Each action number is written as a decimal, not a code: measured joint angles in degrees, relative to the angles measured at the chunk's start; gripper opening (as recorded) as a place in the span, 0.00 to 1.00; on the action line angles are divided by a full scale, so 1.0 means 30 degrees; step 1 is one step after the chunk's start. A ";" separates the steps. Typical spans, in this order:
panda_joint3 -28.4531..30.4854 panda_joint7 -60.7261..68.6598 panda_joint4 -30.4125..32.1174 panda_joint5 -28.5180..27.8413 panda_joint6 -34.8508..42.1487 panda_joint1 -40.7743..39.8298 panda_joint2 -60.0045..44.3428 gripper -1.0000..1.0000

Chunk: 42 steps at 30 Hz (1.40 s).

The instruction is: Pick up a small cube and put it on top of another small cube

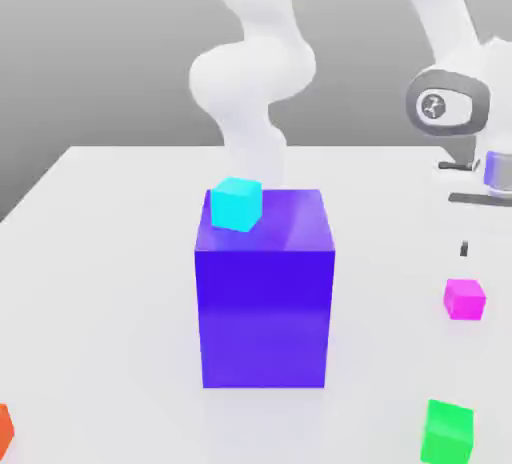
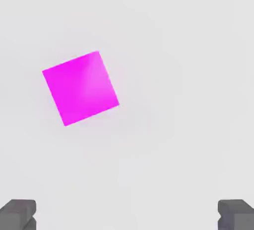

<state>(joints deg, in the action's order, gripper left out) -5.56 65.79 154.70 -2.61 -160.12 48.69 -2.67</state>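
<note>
Magenta cube [image 2: 81, 88] on the bench [image 1: 100, 282] beneath the end effector [image 2: 127, 215], off-centre from its wide-open fingers [image 2: 19, 214], untouched, cyan cube [image 1: 236, 203] well apart atop blue block [image 1: 265, 292].

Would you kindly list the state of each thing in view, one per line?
gripper: open, empty, above the magenta cube.
magenta cube: on the table, free.
cyan cube: resting on top of the large blue block.
large blue block: upright on the table.
green cube: on the table, free.
orange cube: on the table at the picture's edge.
table: bearing everything.
</note>
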 joint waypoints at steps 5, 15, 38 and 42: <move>-0.0290 0.1960 0.0184 -0.0576 -0.1805 0.0456 -0.2527 0.50; 0.0906 0.1393 -0.0372 -0.1456 -0.4145 0.1465 -0.5497 0.00; 0.4433 0.3095 -0.7363 0.2796 0.2565 -0.4988 -0.5848 0.00; 0.4357 0.3178 -0.7403 0.2916 0.2213 -0.5067 -0.6245 1.00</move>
